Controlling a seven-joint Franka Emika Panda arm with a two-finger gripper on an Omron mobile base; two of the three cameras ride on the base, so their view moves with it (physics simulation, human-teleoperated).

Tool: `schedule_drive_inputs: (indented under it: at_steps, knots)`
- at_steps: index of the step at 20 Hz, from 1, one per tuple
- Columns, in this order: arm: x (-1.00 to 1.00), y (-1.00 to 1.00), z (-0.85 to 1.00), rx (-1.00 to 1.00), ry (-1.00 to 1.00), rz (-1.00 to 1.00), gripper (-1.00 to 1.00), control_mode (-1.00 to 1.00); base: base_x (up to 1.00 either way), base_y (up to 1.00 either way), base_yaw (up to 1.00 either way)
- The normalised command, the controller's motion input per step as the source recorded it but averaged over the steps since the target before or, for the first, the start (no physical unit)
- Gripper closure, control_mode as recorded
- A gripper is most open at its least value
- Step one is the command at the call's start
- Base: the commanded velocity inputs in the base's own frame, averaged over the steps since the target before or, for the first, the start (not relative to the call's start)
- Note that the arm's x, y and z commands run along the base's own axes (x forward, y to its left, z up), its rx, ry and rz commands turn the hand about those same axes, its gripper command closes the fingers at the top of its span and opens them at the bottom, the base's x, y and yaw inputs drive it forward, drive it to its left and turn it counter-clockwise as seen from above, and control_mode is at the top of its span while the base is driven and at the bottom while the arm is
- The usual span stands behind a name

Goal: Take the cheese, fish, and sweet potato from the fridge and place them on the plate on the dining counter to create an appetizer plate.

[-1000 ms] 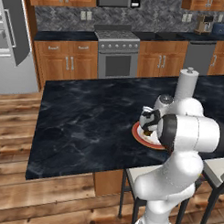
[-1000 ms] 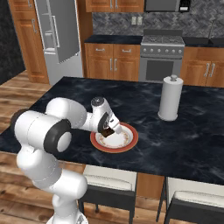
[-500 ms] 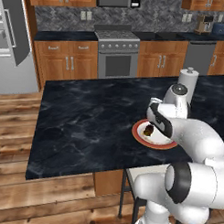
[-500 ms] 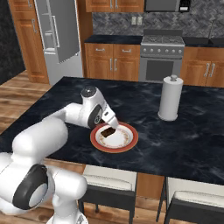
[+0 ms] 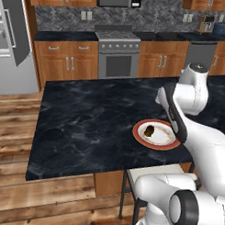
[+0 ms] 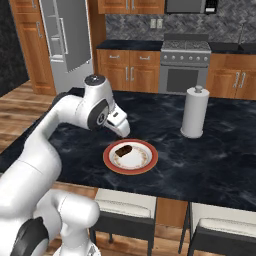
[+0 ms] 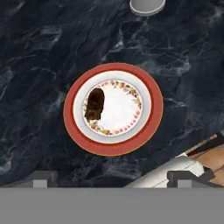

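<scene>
The plate (image 7: pixel 113 147), white with a broad red-brown rim, lies on the black marbled dining counter (image 7: pixel 39 52). The dark reddish-brown sweet potato (image 7: pixel 95 104) rests on the plate's left half, also visible as the sweet potato (image 6: pixel 122 150) and the sweet potato (image 5: pixel 149 131). My gripper (image 7: pixel 113 177) hangs above the plate's near edge, open, with nothing between its fingers. From the right base, the gripper (image 6: pixel 122 129) hovers above the left side of the plate (image 6: pixel 146 164). The grey fridge (image 6: pixel 65 40) stands far back with its door open. The cheese and fish are out of view.
A white paper towel roll (image 6: pixel 194 112) stands on the counter beyond the plate to the right. Stools (image 6: pixel 125 205) sit under the counter's near edge. A stove (image 5: pixel 117 55) and wooden cabinets line the back wall.
The hand has lifted up and back from the plate, jaws still wide. The sweet potato stays lying on the plate.
</scene>
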Motion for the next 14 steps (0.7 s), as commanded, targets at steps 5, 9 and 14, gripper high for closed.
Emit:
schedule_drive_inputs:
  at_steps: [5, 9, 14]
  knots:
    - [-0.95, 0.26, 0.78, 0.0, 0.2, 0.21, -1.0, -1.0, 0.0, 0.0, 0.0]
    - [-0.99, 0.15, 0.03, 0.0, 0.04, 0.29, -1.0, -1.0, 0.0, 0.0, 0.0]
    - [-0.71, 0.21, -0.23, -0.01, 0.0, 0.25, -1.0, -1.0, 0.0, 0.0, 0.0]
